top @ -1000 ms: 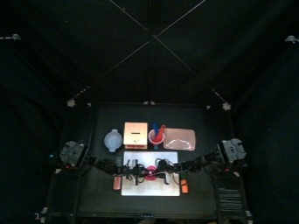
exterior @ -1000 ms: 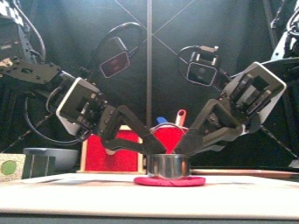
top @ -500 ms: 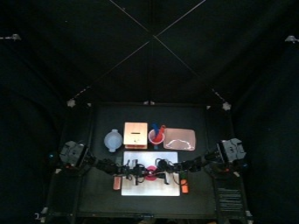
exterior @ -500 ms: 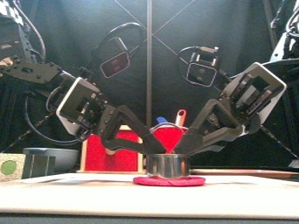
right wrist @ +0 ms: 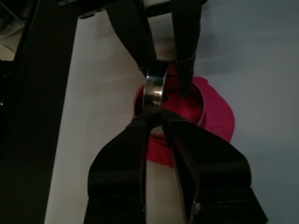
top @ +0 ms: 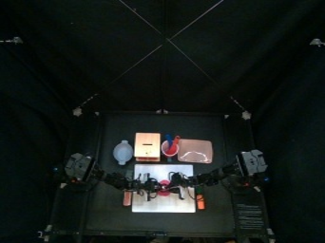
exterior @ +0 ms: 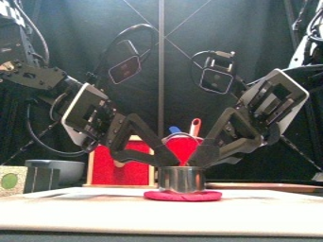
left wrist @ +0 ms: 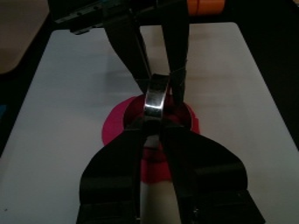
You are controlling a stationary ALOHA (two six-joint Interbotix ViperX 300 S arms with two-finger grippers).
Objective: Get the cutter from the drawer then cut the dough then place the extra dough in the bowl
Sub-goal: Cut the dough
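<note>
The round metal cutter (exterior: 180, 179) stands on the flat pink dough disc (exterior: 183, 197), on the white cutting board (exterior: 76, 194). The left tool (exterior: 161, 168) and right tool (exterior: 203, 167) are both clamped on its handle, from opposite sides.

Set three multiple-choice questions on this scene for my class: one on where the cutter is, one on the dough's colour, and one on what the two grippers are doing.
1. Where does the cutter stand?
A. in the bowl
B. on the dough, on the white cutting board
C. in the drawer

2. What colour is the dough?
A. green
B. white
C. pink-red

3. How do the left gripper and the right gripper stand?
A. both shut on the cutter's handle
B. both open above the tray
C. one holding a knife

Answers:
1 B: the front view shows the cutter upright on the flat disc.
2 C: the disc shows pink-red under the cutter in the front view.
3 A: each wrist view shows its jaws pinched on the handle.
</note>
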